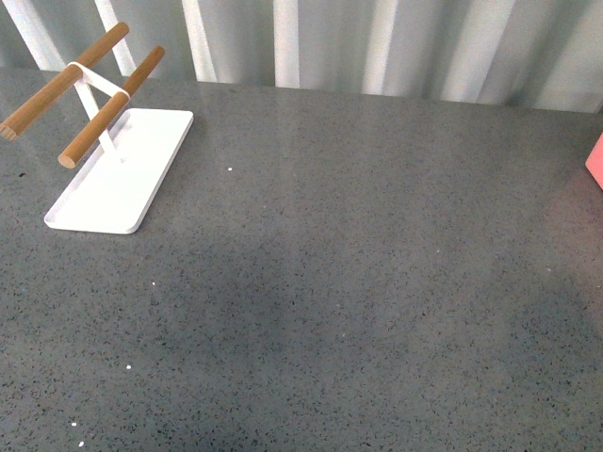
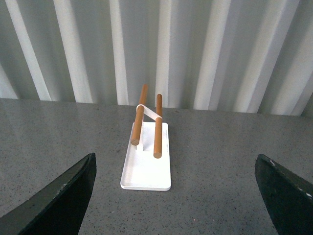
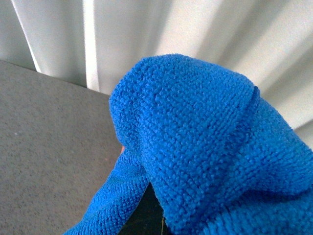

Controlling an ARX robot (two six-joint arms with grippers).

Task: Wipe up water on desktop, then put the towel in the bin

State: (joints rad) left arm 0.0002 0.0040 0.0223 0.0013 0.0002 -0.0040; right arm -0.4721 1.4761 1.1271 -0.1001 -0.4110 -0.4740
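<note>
Front view: speckled grey desktop (image 1: 358, 282) fills the scene, white tray (image 1: 122, 193) with wooden bars (image 1: 104, 108) far left, pink bin (image 1: 595, 160) corner at the right edge. Left gripper (image 2: 175, 164) gapes wide. Blue towel (image 3: 195, 147), nubbly and bunched, blankets the right wrist camera; right gripper has hold of it.

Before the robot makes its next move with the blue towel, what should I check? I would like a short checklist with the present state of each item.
1. Towel up off the desktop: ok.
2. Right gripper's hold on it: ok.
3. Desktop dry: cannot tell; one darker patch, wet or shadow.
4. Bin opening free: cannot tell, only a corner shows.
5. Left gripper open, empty, clear of the white tray: ok.
</note>
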